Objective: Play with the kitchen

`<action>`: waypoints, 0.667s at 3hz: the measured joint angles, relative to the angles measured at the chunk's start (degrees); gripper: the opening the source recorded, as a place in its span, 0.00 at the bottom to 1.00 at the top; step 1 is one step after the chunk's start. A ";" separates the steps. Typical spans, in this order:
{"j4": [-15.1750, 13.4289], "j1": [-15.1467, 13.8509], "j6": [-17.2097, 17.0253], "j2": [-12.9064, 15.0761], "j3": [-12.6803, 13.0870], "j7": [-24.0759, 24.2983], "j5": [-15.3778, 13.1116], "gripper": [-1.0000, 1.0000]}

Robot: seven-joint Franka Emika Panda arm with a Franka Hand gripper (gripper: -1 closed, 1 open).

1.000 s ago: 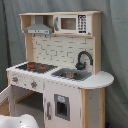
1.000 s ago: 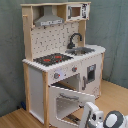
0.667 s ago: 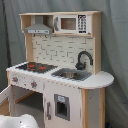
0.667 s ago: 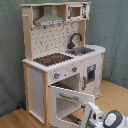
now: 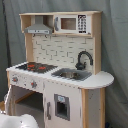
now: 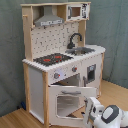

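Second exterior view | arm (image 6: 111, 116) low at kitchen (image 6: 60, 60) oven door (image 6: 70, 102), door open | fingers' state: cannot tell

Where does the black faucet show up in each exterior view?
First exterior view: the faucet stands right of centre, behind the sink.
Second exterior view: the faucet is upper centre, right of the stovetop.
Shared landmark: the grey hood, up and left of the faucet in both exterior views.

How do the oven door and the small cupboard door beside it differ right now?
The oven door hangs open, swung out on its left side; the cupboard door is shut flush. The oven door is wide with a large window; the cupboard door is narrower with a small dark panel. Both are white fronts below the toy kitchen's counter.
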 joint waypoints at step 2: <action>-7.41 -0.05 6.32 0.60 -6.23 -2.50 -0.91 1.00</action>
